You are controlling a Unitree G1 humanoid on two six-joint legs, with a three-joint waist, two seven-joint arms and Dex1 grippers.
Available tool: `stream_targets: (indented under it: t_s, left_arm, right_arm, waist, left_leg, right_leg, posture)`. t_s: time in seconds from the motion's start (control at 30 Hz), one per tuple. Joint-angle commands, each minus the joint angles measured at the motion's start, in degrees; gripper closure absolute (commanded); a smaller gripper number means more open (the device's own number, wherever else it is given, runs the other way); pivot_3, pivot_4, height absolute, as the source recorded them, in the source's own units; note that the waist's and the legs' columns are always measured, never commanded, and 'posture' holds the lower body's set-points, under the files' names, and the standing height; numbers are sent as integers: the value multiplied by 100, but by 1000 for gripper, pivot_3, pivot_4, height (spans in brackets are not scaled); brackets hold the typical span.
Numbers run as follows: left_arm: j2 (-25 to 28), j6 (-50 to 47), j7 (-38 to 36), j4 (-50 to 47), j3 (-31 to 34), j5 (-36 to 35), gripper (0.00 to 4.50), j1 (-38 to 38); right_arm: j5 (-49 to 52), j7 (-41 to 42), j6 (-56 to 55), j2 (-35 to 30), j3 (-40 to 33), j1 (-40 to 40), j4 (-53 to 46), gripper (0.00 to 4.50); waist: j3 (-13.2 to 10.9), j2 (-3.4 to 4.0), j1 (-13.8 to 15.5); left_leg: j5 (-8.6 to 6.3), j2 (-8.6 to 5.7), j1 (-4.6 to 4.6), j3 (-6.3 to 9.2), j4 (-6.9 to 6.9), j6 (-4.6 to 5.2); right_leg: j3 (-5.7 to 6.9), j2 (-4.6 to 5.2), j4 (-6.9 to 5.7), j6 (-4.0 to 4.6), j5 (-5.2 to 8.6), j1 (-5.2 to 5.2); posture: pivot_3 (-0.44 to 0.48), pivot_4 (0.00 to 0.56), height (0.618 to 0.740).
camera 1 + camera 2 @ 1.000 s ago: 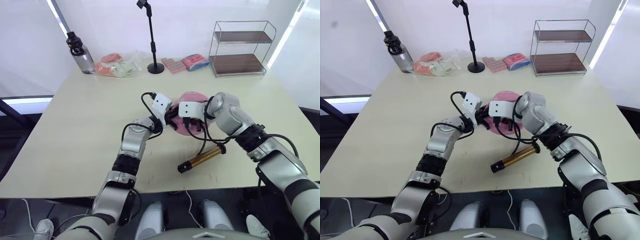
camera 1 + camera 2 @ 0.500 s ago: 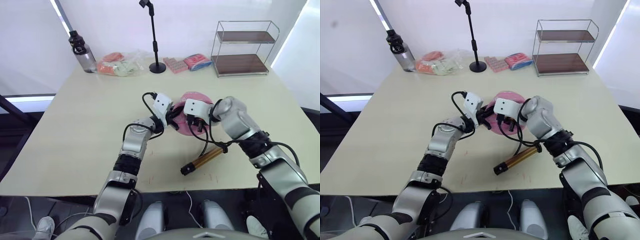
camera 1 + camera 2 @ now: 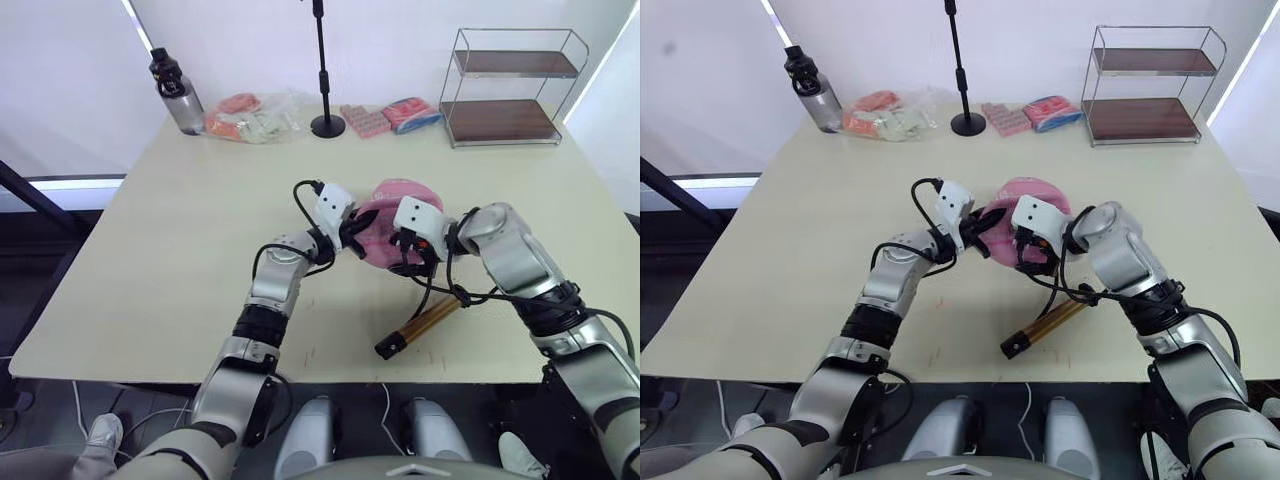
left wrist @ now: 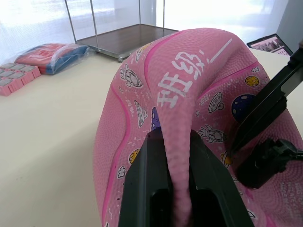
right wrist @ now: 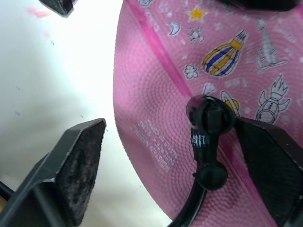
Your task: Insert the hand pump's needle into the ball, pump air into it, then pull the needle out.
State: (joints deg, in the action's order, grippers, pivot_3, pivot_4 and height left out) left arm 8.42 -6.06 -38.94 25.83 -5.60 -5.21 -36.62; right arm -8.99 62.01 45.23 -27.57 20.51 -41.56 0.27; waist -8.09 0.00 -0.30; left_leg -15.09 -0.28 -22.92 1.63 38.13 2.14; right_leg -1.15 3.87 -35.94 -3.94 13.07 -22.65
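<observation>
Looking at the ball (image 4: 189, 109), I see it flattish at mid-tabletop (image 3: 170, 260), a fold of its skin pinched tight in my left gripper (image 4: 176, 156). My right gripper (image 5: 170, 156) has opened wide since a second ago and backed off slightly, leaving the hose's needle fitting (image 5: 208, 124) seated in the valve. The hand pump (image 3: 420, 327) lies just beside the ball, toward me. I judge insertion done; pumping comes next.

Table (image 3: 180, 250): pale beige, broad top.
Walls (image 3: 80, 60): white, brightly lit strips.
Shelf rack (image 3: 505, 85): wire-framed, two brown tiers, beyond both grippers.
Floor (image 3: 40, 260): dark.
</observation>
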Motion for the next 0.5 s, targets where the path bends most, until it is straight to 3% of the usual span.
stream_targets:
  t_s: [0.03,0.3,0.5]
  left_arm:
    - [34,-104,-16,266,-130,93,4500,140]
    - [68,-83,-69,277,-140,57,4500,77]
    - [111,-100,-82,233,-136,32,4500,24]
  right_arm:
    - [362,-172,-41,-280,-646,63,-284,151]
    - [1396,-431,-337,-527,-1768,758,-572,151]
    - [2412,-660,-1047,-257,-2957,1654,-1083,151]
  waist:
    - [-6,-1,2]
    - [-20,-5,87]
    - [-24,-11,112]
  left_leg:
    - [0,-1,-1,0,0,0]
    - [1,-16,-15,12,-1,0]
    - [1,-15,-14,23,-4,0]
  right_leg:
    - [0,2,1,-1,0,0]
    - [12,6,4,-4,1,1]
    - [22,3,4,-8,6,7]
  posture:
    - [0,150,740]
    - [0,150,740]
    - [0,150,740]
